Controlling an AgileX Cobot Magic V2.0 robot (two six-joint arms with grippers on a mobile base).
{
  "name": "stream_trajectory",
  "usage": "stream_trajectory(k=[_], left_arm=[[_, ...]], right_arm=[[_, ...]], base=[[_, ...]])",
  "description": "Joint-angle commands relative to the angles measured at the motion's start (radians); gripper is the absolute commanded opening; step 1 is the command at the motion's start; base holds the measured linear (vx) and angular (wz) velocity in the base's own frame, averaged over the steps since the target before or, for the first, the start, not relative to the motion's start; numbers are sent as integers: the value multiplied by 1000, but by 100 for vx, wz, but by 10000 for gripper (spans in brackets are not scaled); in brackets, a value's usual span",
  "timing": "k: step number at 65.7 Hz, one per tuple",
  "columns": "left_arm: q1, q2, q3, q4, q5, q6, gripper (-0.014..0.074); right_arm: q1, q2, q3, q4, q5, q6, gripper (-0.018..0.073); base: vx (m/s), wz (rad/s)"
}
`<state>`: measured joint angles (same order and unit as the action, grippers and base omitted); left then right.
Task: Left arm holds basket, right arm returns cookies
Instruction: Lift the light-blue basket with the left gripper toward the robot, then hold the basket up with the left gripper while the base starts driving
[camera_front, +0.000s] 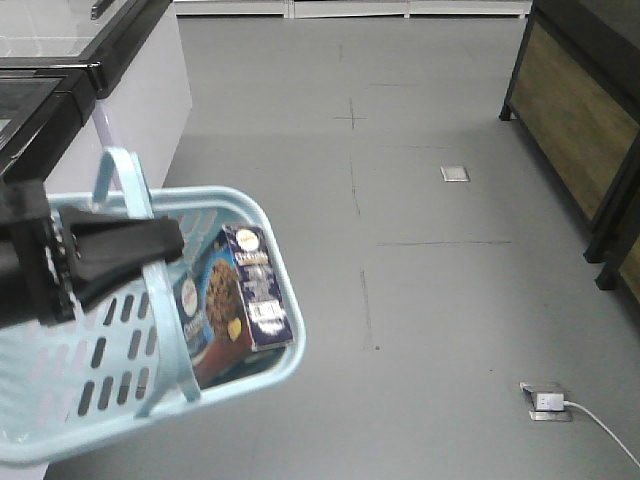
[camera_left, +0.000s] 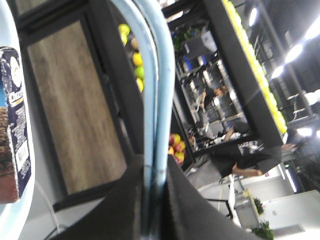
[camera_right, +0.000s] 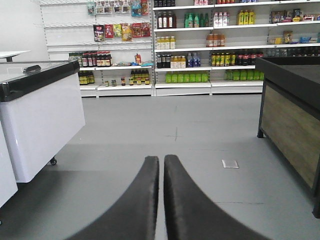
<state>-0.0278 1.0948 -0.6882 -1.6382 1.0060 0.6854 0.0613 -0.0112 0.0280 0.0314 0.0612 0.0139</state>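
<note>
The light blue basket (camera_front: 270, 330) hangs at the lower left of the front view, above the grey floor. My left gripper (camera_front: 165, 245) is shut on its two arched handles (camera_left: 157, 95), which run up between the jaws in the left wrist view. The dark navy cookie box (camera_front: 250, 285) stands tilted inside the basket; it also shows in the left wrist view (camera_left: 15, 125) at the left edge. My right gripper (camera_right: 161, 159) is shut and empty, held above the floor and facing the shelves. It does not show in the front view.
A white chest freezer (camera_right: 42, 120) stands at the left and a dark wooden display stand (camera_right: 290, 115) at the right. Stocked shelves (camera_right: 200, 45) line the far wall. A floor socket with a white cable (camera_front: 548, 402) lies at the lower right.
</note>
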Motion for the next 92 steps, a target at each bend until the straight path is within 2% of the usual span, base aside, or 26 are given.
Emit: stream_trajectory(k=[1,16,28,44,53,81,92], left_arm=[[-87,-54,40,-145,-35,32,-5],[-252,-62,112,-145,-110,81,-5],[-340,-62,123,-145,-166,95,-5],[-352,-43,52,-145,-146,102,-5],[-356,25,3,-145,-60,102,-5],[-479,225,-116,-145,-37,115,-5],[-503,255,-185,-145,-64,105,-5]], right_arm=[[-1,-14,18,-8,-70,-4,-11],[-1,-14,18,-8,-70,-4,-11],[-1,-14,18,-8,-70,-4,-11],[-1,-14,18,-8,-70,-4,-11],[-1,-14,18,-8,-70,-4,-11],[-1,-14,18,-8,-70,-4,-11],[-1,-14,18,-8,-70,-4,-11]], base=[[0,0],[0,0],[0,0],[0,0],[0,0],[0,0],[0,0]])
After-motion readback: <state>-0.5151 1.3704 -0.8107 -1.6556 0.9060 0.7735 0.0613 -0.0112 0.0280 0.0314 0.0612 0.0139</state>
